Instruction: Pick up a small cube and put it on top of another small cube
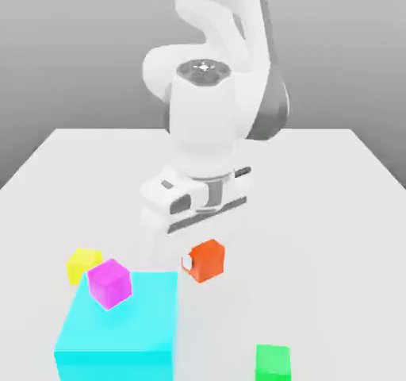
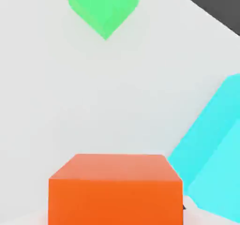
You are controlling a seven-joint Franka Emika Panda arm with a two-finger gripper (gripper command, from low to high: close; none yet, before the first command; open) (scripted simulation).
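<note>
Orange cube (image 1: 206,261) in the claw (image 1: 188,262)

Block, Cubes and Table: Arrangement

The table (image 1: 317,205) is a flat, pale surface with a grey background (image 1: 71,46) beyond its far edge. The large cyan block (image 1: 119,332) stands at the exterior view's lower left, its broad top face level. The magenta cube (image 1: 109,284) rests on that face, toward the rear and the exterior view's left, with its sides turned at an angle to the block's edges. The green cube (image 1: 273,363) sits on the table, well apart from the block, toward the exterior view's right; the frame crops its lower part. The hand view also includes the green cube and part of the cyan block.
</note>
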